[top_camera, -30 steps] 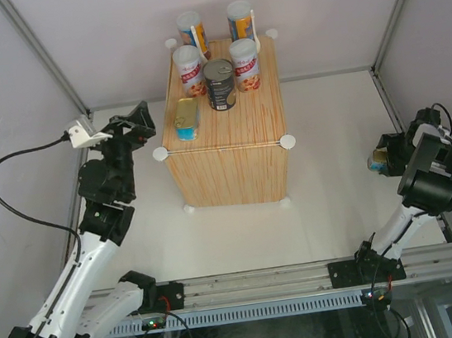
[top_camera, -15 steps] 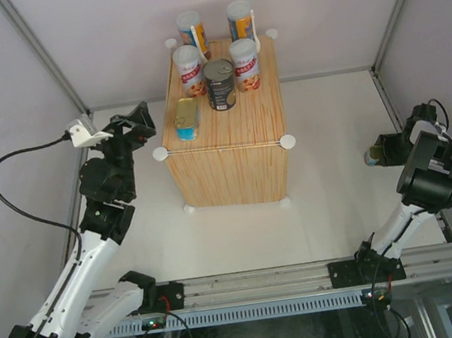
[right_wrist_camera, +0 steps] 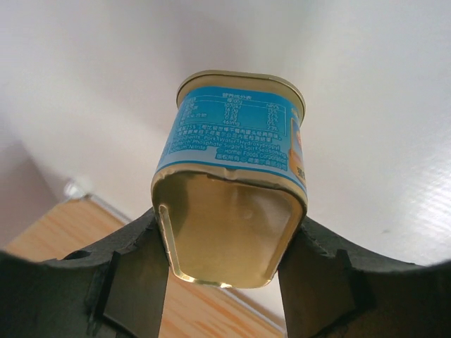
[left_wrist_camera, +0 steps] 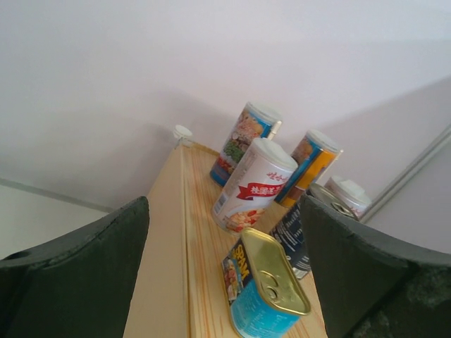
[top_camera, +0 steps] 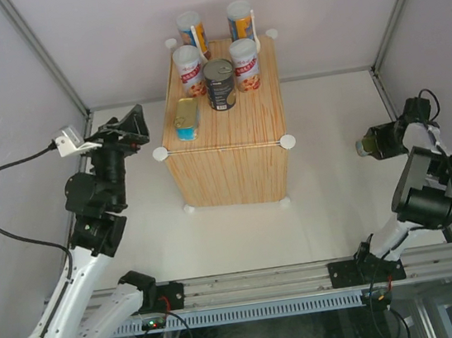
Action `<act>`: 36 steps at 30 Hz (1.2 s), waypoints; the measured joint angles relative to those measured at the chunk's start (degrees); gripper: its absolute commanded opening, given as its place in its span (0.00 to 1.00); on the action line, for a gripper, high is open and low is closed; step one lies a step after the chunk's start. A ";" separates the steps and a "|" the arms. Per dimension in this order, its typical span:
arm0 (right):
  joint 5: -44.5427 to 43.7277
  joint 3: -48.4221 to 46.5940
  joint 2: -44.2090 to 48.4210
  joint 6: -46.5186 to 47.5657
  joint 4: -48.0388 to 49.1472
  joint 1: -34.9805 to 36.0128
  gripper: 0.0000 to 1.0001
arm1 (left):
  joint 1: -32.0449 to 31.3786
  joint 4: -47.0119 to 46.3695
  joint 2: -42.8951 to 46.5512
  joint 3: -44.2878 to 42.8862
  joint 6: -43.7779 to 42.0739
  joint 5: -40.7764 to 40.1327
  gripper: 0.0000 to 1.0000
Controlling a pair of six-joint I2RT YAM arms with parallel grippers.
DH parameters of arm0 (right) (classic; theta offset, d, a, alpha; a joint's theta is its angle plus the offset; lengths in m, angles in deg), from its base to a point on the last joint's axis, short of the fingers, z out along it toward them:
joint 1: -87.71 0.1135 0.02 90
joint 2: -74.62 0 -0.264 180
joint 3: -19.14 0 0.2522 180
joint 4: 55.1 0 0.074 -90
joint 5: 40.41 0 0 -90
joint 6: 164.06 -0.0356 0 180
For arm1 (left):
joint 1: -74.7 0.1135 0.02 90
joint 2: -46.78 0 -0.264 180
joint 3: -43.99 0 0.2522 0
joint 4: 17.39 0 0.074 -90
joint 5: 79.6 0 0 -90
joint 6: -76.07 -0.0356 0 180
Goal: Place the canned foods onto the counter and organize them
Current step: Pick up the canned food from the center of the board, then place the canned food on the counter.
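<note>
The counter [top_camera: 233, 160] stands at the middle far part of the table, and it lies off to the left of my right hand [top_camera: 377, 142], well apart from it across bare tabletop. My right hand is out by the right wall, so the carry must go leftward and up onto the wooden top. My left hand [top_camera: 129, 125] is far nearer, hovering just beside the counter's near left corner with its fingers spread wide and nothing between them. It has no load, though, so I judge this move to be the right hand's.

My right hand is clamped on a flat tin [right_wrist_camera: 236, 134], one finger on each broad side near its base. The tin's long axis runs straight out from my palm, seemingly toward the counter.

The tin has a blue label with small white print, gold rims, rounded corners and a shiny gold end facing my wrist. Its twin [top_camera: 187, 117] lies at the counter's near left, with free wood to the right of it.
</note>
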 measured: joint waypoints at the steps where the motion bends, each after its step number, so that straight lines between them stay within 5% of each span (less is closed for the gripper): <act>1: 0.39 0.00 1.46 0.17 0.42 0.39 0.00 | 0.02 0.28 0.35 -0.02 0.42 0.87 0.91; 16: 4.15 -8.52 22.56 0.63 4.24 11.67 0.00 | 0.11 6.08 2.56 -8.26 6.69 17.84 0.91; 36: 5.07 -18.69 33.40 0.42 15.72 48.94 0.00 | -4.09 5.51 -6.47 -15.04 14.91 37.40 0.96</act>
